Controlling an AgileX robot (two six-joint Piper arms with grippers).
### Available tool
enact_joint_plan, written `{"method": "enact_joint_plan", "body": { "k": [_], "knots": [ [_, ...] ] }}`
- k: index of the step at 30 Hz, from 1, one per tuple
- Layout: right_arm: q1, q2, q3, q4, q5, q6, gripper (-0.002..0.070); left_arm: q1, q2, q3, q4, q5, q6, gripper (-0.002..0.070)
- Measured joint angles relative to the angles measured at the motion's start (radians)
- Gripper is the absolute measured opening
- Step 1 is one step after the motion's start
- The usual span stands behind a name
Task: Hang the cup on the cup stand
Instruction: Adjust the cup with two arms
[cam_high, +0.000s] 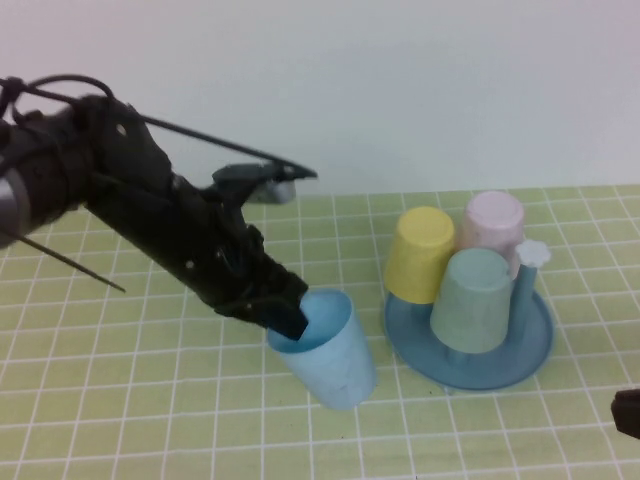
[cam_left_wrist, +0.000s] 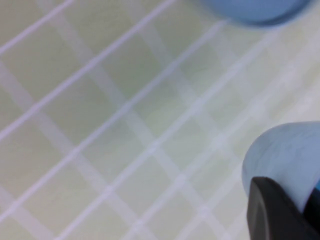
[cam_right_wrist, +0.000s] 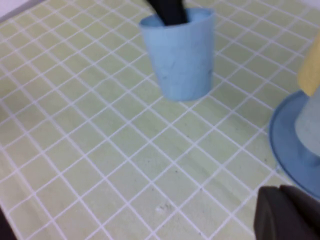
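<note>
The light sky-blue cup (cam_high: 332, 350) is held tilted above the green grid mat, mouth up, left of the cup stand (cam_high: 520, 350). My left gripper (cam_high: 288, 322) is shut on its rim, with one finger inside and one outside. The cup (cam_left_wrist: 287, 155) and a dark finger (cam_left_wrist: 270, 210) show in the left wrist view. The right wrist view shows the cup (cam_right_wrist: 180, 55) with the finger in its mouth. The stand has a round blue base and a peg with a white flower knob (cam_high: 533, 253). My right gripper (cam_high: 628, 410) is raised at the right edge, fingers together and empty (cam_right_wrist: 287, 212).
Three cups hang upside down on the stand: yellow (cam_high: 420, 255), pink (cam_high: 493, 222) and grey-green (cam_high: 472, 300). The stand's base rim (cam_right_wrist: 290, 145) lies close to my right gripper. A white wall runs behind the mat.
</note>
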Motion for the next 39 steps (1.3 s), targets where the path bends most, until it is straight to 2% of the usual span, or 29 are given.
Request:
{"method": "enact_joint_plan", "body": {
  "k": [6, 10, 16, 19, 20, 25, 27, 31, 39],
  "knots": [
    [0.046, 0.110, -0.114, 0.004, 0.047, -0.068, 0.0000, 0.065, -0.011, -0.039, -0.252, 0.150, 0.113, 0.0000],
    [0.122, 0.206, -0.200, 0.002, 0.047, -0.119, 0.0001, 0.075, -0.041, -0.039, -0.271, 0.176, 0.115, 0.0000],
    [0.230, 0.339, -0.322, -0.064, 0.042, -0.152, 0.0040, 0.074, -0.106, -0.039, -0.253, 0.176, 0.097, 0.0000],
    [0.271, 0.381, -0.367, -0.078, 0.027, -0.154, 0.0120, 0.074, -0.153, -0.039, -0.247, 0.176, 0.080, 0.0000],
    [0.284, 0.392, -0.378, -0.080, 0.022, -0.160, 0.0169, 0.074, -0.168, -0.039, -0.239, 0.176, 0.067, 0.0000],
    [0.317, 0.433, -0.399, -0.082, -0.021, -0.198, 0.0511, 0.074, -0.210, -0.039, -0.211, 0.173, 0.044, 0.0000],
    [0.317, 0.438, -0.399, -0.071, -0.055, -0.206, 0.0584, 0.072, -0.214, -0.039, -0.226, 0.173, 0.039, 0.0000],
    [0.317, 0.439, -0.400, -0.003, -0.105, -0.256, 0.0633, 0.072, -0.214, -0.039, -0.265, 0.173, 0.037, 0.0000],
    [0.317, 0.444, -0.400, 0.062, -0.137, -0.377, 0.0644, 0.071, -0.210, -0.039, -0.297, 0.173, 0.025, 0.0000]
  ]
}}
